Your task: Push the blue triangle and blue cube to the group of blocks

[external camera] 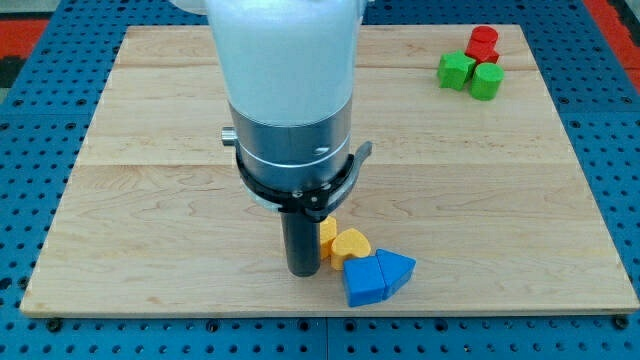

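Note:
The blue cube [365, 282] and the blue triangle [397, 268] lie touching each other near the board's bottom edge, right of centre. Two yellow blocks touch them at their upper left: a heart-shaped one [351, 244] and another [327, 235] partly hidden behind the rod. My tip [303, 270] rests on the board just left of the yellow blocks and left of the blue cube. At the view's top right sits a group of two red blocks [483, 43] and two green blocks [456, 70] [487, 81].
The wooden board [150, 180] lies on a blue perforated table [30, 150]. The arm's wide white and metal body [288, 100] hides the middle of the board above my tip.

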Robot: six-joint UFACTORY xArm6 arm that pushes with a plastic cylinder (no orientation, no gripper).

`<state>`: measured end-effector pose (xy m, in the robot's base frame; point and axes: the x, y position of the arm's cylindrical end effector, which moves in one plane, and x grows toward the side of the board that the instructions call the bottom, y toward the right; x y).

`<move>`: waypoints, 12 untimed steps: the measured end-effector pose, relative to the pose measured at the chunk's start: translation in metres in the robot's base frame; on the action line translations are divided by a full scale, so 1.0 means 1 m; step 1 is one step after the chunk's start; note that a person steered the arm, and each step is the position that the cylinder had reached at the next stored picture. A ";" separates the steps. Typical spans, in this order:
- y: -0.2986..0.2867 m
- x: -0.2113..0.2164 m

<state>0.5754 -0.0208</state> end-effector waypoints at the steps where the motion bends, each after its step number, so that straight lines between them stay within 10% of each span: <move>1: -0.029 0.042; 5: 0.165 0.014; 12: 0.112 -0.193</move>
<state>0.3828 0.0912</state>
